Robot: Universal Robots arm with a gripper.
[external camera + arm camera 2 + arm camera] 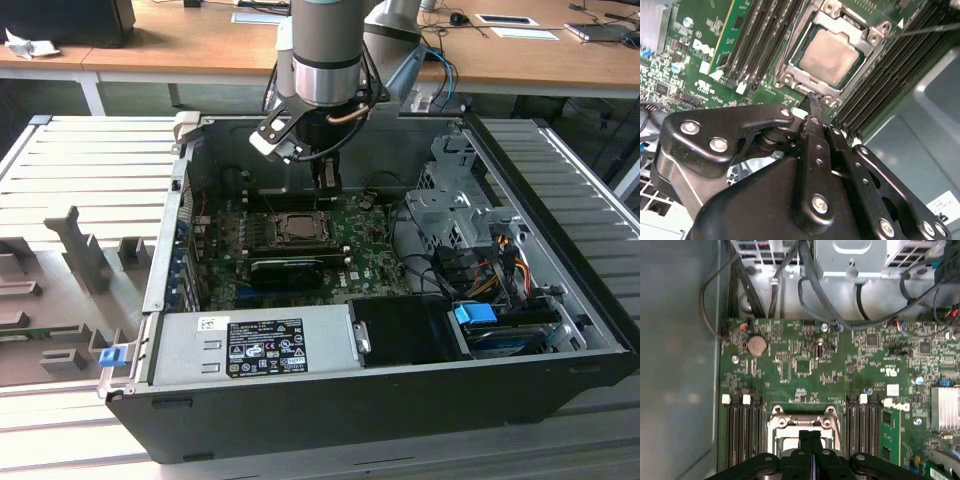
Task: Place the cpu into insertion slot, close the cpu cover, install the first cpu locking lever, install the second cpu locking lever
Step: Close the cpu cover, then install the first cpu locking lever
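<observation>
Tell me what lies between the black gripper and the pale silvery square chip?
In the second wrist view, only the silvery-grey metal cover frame separates black gripper and pale square chip.

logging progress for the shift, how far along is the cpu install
Done: the cpu is seated, with the cpu cover lying closed over it. In hand: nothing; the tool is shut and empty, tips near the cover's edge. Left: probably the locking levers; one thin lever seems to stick out unlatched.
</observation>
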